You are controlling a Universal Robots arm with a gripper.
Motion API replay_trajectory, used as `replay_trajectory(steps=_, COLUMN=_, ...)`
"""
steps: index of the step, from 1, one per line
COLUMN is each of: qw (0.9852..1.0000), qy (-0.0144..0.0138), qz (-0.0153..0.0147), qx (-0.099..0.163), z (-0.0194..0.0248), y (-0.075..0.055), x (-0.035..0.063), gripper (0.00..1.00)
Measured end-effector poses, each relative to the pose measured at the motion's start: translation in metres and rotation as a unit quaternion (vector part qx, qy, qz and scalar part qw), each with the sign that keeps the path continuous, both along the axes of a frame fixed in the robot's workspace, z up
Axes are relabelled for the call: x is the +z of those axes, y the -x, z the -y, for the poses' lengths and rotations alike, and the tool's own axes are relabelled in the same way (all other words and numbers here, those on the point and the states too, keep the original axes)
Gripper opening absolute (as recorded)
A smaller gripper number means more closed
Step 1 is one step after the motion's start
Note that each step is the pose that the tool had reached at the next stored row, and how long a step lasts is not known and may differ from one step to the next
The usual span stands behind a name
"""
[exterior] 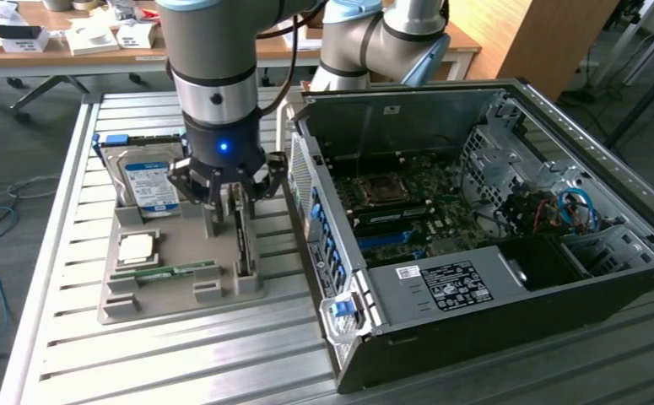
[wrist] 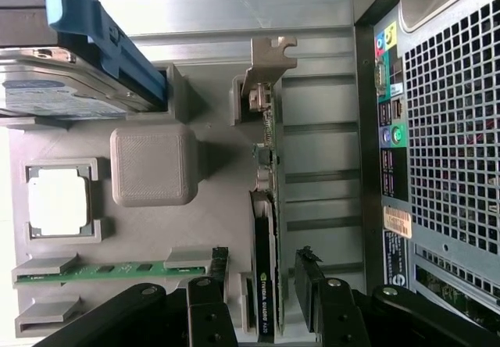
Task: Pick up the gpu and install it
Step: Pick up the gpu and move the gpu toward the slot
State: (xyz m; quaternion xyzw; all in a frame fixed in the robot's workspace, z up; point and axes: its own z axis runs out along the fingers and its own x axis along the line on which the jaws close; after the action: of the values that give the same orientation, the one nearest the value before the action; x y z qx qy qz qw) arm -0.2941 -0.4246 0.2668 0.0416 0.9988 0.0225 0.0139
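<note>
- Gripper (exterior: 235, 192): a black two-fingered gripper on a grey Universal Robots arm (exterior: 219, 76) hung low over a grey plastic parts tray (exterior: 124, 310).
- Finger state: in the wrist view the gripper (wrist: 263, 257) stood spread. One black finger (wrist: 220, 284) sat on each side of the card, and a narrow gap showed between each finger and the board. Nothing was gripped.
- The gpu (exterior: 241, 240) (wrist: 269, 152): a thin, dark circuit board with a silver metal end bracket (wrist: 269, 62) stood on its long edge in a slot of the tray. The slot lay on the side of the tray nearer the computer case, directly beneath the gripper.
- Hard drive (exterior: 150, 181): a silver drive with a blue label, in a blue plastic carrier (wrist: 101, 42), stood propped up at the tray's far end. It was on the exterior view's left of the gripper.
- Other tray contents: a square silver processor chip (exterior: 137, 246) lay flat in a recess. A narrow green memory stick (exterior: 175, 272) lay in a slot just beside it.
- Computer case (exterior: 473, 278): an open black-and-silver desktop case lay on its side just beside the tray, on the exterior view's right. Its green motherboard (exterior: 440, 211) was exposed, and its perforated rear panel (wrist: 453, 128) faced the tray.
- Table (exterior: 191, 363): a slatted aluminium surface carried both tray and case.
</note>
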Motion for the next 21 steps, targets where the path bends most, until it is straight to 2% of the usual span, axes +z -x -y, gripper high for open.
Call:
replay_trajectory(steps=5, qw=1.0, qy=0.0, qz=-0.0001, qx=0.0, z=0.0, y=0.0, x=-0.0042, gripper=0.47)
replay_trajectory(steps=13, qw=1.0, qy=0.0, qz=-0.0001, qx=0.0, z=0.0, y=-0.001, x=-0.0057, gripper=0.47)
replay_trajectory(steps=15, qw=1.0, qy=0.0001, qz=-0.0001, qx=0.0, z=0.0, y=-0.001, x=-0.0121, gripper=0.47)
replay_trajectory(steps=21, qw=1.0, qy=0.0001, qz=-0.0002, qx=0.0, z=0.0, y=-0.001, x=-0.0199, gripper=0.47)
